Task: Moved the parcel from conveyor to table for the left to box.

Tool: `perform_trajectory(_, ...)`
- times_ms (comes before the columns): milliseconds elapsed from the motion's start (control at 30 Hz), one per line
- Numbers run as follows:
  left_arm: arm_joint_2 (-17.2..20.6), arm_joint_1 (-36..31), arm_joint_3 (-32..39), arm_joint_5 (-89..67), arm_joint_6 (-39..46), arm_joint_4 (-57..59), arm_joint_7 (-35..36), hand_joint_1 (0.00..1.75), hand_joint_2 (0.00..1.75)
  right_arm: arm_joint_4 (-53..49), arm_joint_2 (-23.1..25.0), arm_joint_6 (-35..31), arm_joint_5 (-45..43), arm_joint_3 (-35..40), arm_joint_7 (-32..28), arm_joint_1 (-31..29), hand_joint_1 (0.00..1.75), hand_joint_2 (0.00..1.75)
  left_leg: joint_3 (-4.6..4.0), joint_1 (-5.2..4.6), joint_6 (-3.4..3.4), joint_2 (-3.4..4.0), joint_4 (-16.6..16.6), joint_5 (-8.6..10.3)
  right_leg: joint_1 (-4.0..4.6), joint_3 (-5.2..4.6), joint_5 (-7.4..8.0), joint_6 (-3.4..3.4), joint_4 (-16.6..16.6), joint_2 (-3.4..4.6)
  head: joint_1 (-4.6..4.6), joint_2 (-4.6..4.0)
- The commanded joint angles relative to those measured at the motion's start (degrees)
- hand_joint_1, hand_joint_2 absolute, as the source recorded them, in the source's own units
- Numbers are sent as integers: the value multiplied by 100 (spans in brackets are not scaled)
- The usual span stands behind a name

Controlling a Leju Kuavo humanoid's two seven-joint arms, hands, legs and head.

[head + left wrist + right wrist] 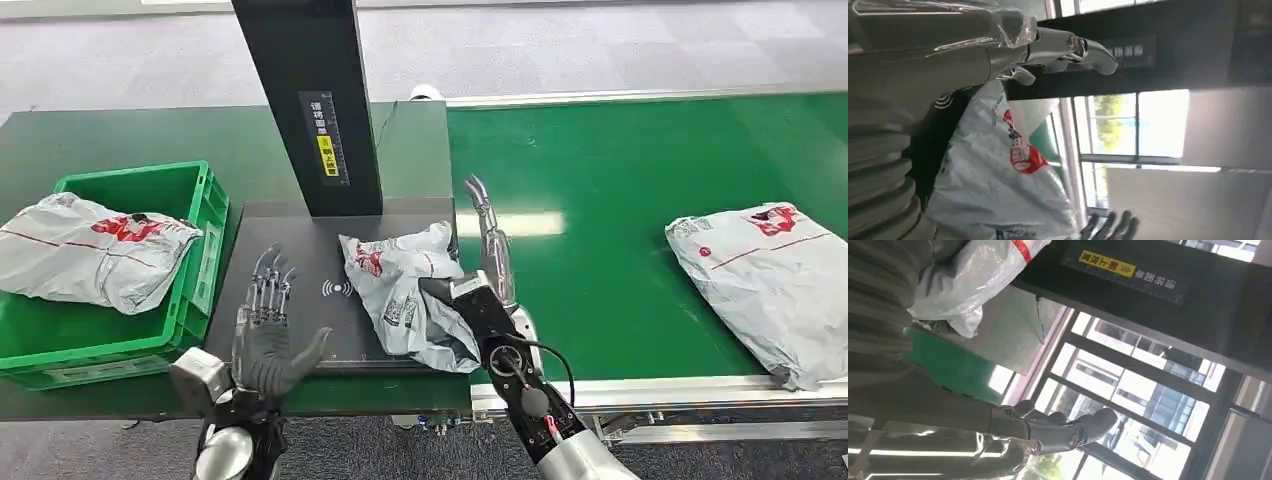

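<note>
The fingers (268, 290) of the left hand (265, 335) are spread and point upward over the near left part of the dark scanner pad (300, 250), holding nothing; the thumb juts toward the parcel. The fingers (484, 215) of the right hand (480, 290) stretch forward past the right edge of the parcel (405, 290), straight and close together. The palm lies against the parcel's right side, but whether any of the bag is pinched cannot be told. In the left wrist view the parcel (998, 180) lies just beyond that hand's thumb (1068, 47).

The parcel, a crumpled grey mailer with red print, rests on the right half of the pad, its near corner hanging over the pad's front edge. The pad sits on the dark green desk (120, 135), in front of a black upright post (305, 100) with a yellow label.

Left of the pad stands a green crate (195, 190), with another grey parcel (95, 250) lying across it and overhanging its left side. To the right runs the green conveyor (620, 170), where a third grey parcel (765, 280) lies near the right end, well apart from the hands.
</note>
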Motion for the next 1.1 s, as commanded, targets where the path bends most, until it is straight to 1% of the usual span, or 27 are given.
perform_trajectory(33, 38, -1021, -1147, -1811, 563, 1294, 920, 0, 175, 95, -68, 214, -25, 205, 129, -187, 0, 175, 1, -3, 15, -29, -2, 6, 1, 13, -2, -13, -3, -31, 0, 0)
perform_trajectory(133, 45, -1014, -1144, -1810, 562, 1304, 920, 0, 175, 97, -71, 216, -25, 205, 129, -185, 0, 175, 14, -1, 29, -25, -12, 8, 8, 28, 4, -28, -18, -30, -2, 0)
perform_trajectory(233, 55, -1009, -1138, -1810, 562, 1311, 920, 0, 175, 98, -72, 217, -25, 204, 129, -187, 0, 175, 3, -2, 10, -11, -3, 3, 1, 7, 0, -10, -2, -16, -2, 0)
perform_trajectory(267, 54, -1001, -1111, -1815, 564, 1314, 913, 0, 175, 104, -71, 218, -26, 201, 126, -191, 0, 175, 15, -3, 18, -16, -9, 2, 3, 19, -1, -21, -9, -21, -2, 0)
perform_trajectory(333, 83, -1034, -1179, -1938, 577, 1333, 923, 0, 175, 107, -72, 232, -27, 205, 126, -192, 0, 175, 10, -2, 17, -9, -4, 0, 3, 13, 1, -16, -6, -11, -2, 0)
perform_trajectory(400, -59, -1269, -1315, -2465, 819, 1568, 1074, 0, 175, 83, -71, 260, 2, 207, 150, -162, 0, 175, 2, -1, 14, -10, 0, 1, 3, 8, 0, -12, -3, -16, -2, 0)
perform_trajectory(467, -187, -1514, -1449, -2805, 797, 1824, 1189, 0, 175, 56, -66, 346, 12, 199, 183, -133, 0, 175, -2, -2, 20, -31, 1, 5, 4, 12, -2, -16, -4, -37, 0, 0)
perform_trajectory(567, -291, -1819, -1673, -3313, 779, 2284, 1415, 0, 175, 146, -12, 390, 38, 182, 183, -188, 0, 175, -2, -3, 17, -27, 0, 6, 2, 10, 0, -13, -4, -29, 0, 0)
perform_trajectory(600, -337, -1898, -1695, -3428, 833, 2438, 1469, 0, 175, 163, 8, 407, 37, 173, 178, -203, 0, 175, 0, -3, 13, -18, 1, 4, 0, 8, 1, -10, -2, -19, 0, 0)
perform_trajectory(633, -369, -1963, -1734, -3553, 899, 2554, 1541, 0, 175, 181, 24, 415, 38, 164, 178, -216, 0, 175, 3, -3, 20, -23, -1, 5, 2, 15, 2, -17, -6, -26, 0, 0)
perform_trajectory(667, -435, -2114, -1823, -3879, 1082, 2836, 1731, 0, 175, 203, 51, 428, 51, 160, 180, -239, 0, 175, 2, -4, 17, -21, -1, 5, 0, 13, 2, -14, -4, -24, 0, 0)
perform_trajectory(867, -497, -2203, -1805, -3946, 1100, 3014, 1767, 0, 175, 223, 71, 427, 63, 157, 193, -258, 0, 175, 4, -2, 17, -21, -1, 4, 2, 14, 1, -16, -5, -25, -2, 0)
perform_trajectory(933, -498, -2194, -1778, -3953, 1123, 3048, 1734, 0, 175, 218, 65, 434, 69, 150, 190, -253, 0, 175, 3, -4, 11, -5, 1, 1, -2, 6, 2, -7, -1, -8, 0, 0)
perform_trajectory(1000, -511, -2330, -1926, -4371, 1167, 3289, 2103, 0, 175, 251, 92, 458, 76, 139, 204, -289, 0, 175, 5, -5, 13, -7, -1, 2, -3, 9, 2, -9, -2, -9, 0, 0)
perform_trajectory(1033, -524, -2355, -1939, -4420, 1157, 3343, 2154, 0, 175, 261, 98, 458, 79, 137, 209, -297, 0, 175, 10, -3, 21, -11, -1, 1, 2, 16, 3, -18, -6, -14, -2, 0)
perform_trajectory(1067, -563, -2460, -2032, -4702, 1202, 3586, 2435, 0, 175, 297, 120, 469, 79, 126, 227, -331, 0, 175, 5, -4, 18, -11, 1, 2, 0, 12, 3, -15, -3, -13, 0, 0)
perform_trajectory(1100, -623, -2555, -2069, -4919, 1196, 3846, 2550, 0, 175, 342, 140, 494, 81, 119, 233, -370, 0, 175, 2, -4, 14, -8, 1, 3, -1, 7, 3, -11, -1, -10, -2, 0)
